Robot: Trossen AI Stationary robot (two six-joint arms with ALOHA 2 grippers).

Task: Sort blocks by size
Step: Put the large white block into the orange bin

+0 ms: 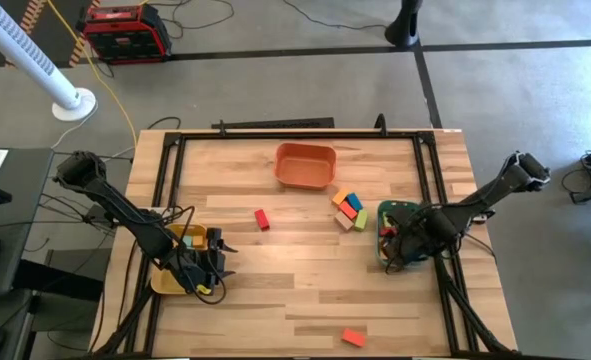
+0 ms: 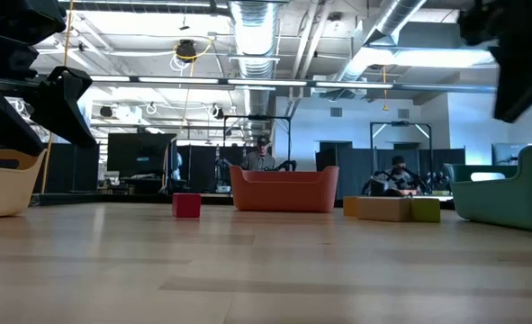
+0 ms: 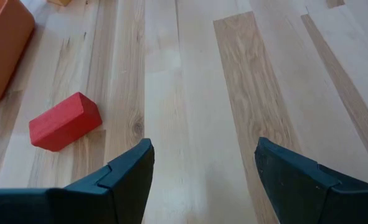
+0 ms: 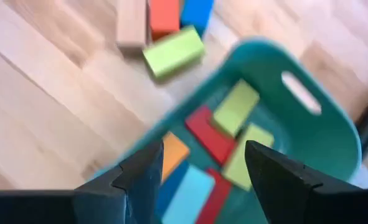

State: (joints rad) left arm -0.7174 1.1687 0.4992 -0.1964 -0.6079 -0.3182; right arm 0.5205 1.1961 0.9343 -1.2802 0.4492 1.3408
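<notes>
A red block (image 1: 262, 219) lies alone on the table's middle; it also shows in the left wrist view (image 3: 65, 121). A cluster of blocks (image 1: 350, 208) lies right of centre, and an orange block (image 1: 352, 337) lies near the front edge. Several blocks (image 4: 224, 134) lie inside the green tray (image 1: 395, 215). My left gripper (image 1: 218, 262) is open and empty by the yellow tray (image 1: 178, 260); its fingertips (image 3: 202, 171) stand apart. My right gripper (image 1: 393, 243) is open and empty above the green tray (image 4: 320, 134).
An orange tray (image 1: 306, 165) stands at the table's far middle. Black rails (image 1: 165, 190) run along the table's left, right and far sides. Bare wood lies between the red block and the front edge.
</notes>
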